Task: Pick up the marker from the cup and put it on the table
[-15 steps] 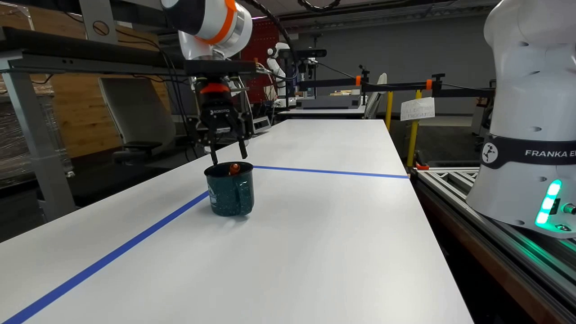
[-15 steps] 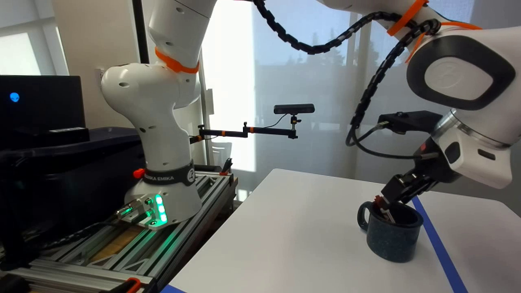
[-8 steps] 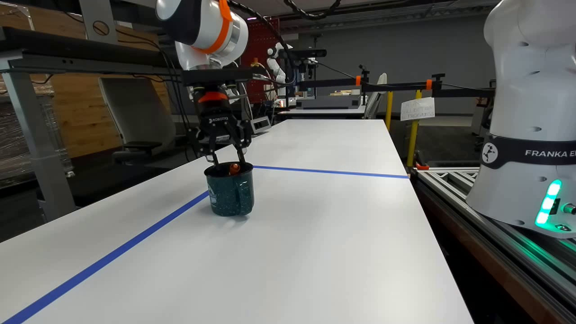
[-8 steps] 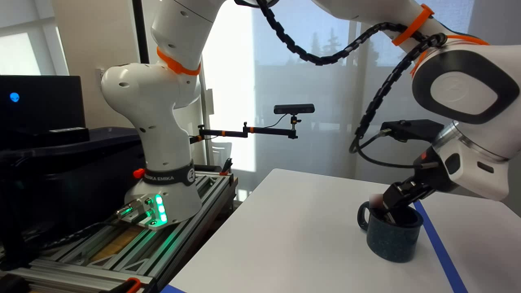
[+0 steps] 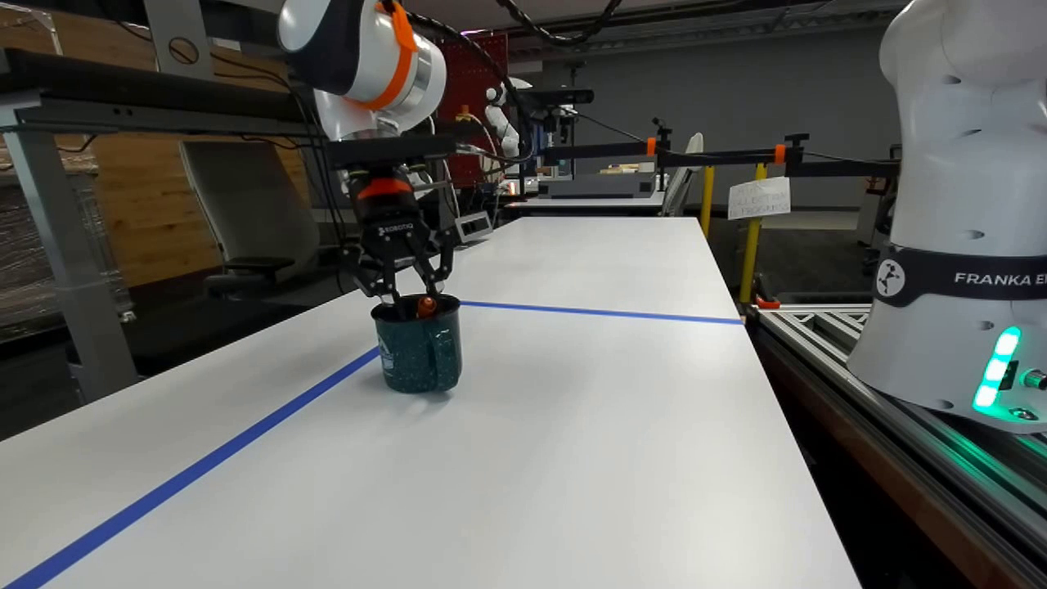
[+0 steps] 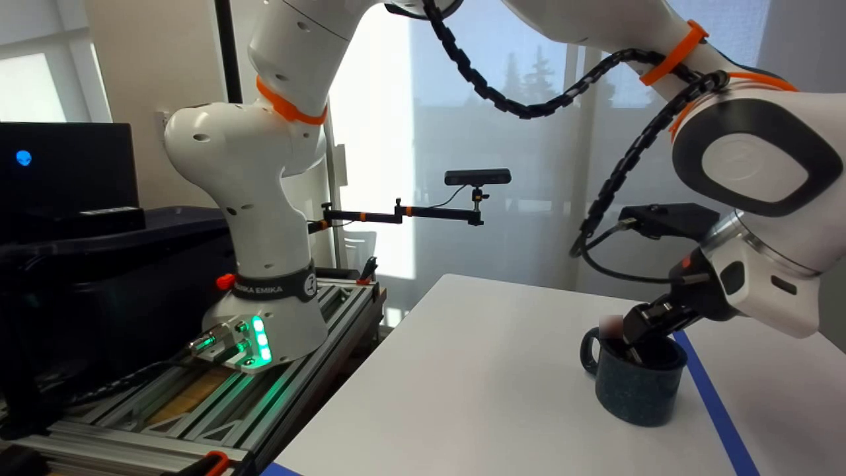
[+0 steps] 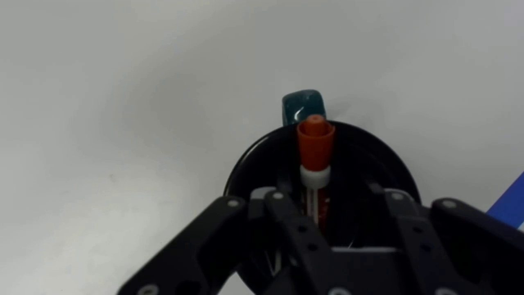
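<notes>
With 2 fingers [image 7: 286, 211] spread inside the cup [image 5: 419, 356] and the marker [image 7: 315, 153] nearer 1, center your gripper [image 7: 328, 184] on it before you squeeze.

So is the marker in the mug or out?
In: the wrist view shows the marker leaning inside the mug, its orange-red cap by the handle.

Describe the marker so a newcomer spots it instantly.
On the long white table, find the dark teal cup with the black tool over it. The marker leans inside, its orange-red cap toward the cup's handle. That bright cap, with a white band below it, sets it apart from the dark cup and black tool.
</notes>
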Controlling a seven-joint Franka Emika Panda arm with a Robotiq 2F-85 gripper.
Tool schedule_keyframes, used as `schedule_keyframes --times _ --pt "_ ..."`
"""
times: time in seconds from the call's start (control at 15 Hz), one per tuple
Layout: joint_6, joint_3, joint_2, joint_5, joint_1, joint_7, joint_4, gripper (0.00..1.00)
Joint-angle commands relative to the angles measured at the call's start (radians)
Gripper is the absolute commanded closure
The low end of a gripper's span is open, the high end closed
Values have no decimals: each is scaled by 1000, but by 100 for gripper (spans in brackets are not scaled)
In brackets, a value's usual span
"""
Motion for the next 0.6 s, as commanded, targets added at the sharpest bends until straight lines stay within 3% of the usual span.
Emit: schedule_keyframes --times 0.0,0.13,0.27,0.53 --pt "-17 1 14 21 -3 7 22 86" --pt "-15 1 -8 20 -4 -4 1 100" --pt "-12 -2 -57 14 -2 -16 -43 95" --pt "-41 -9 -171 10 -7 -45 -124 95"
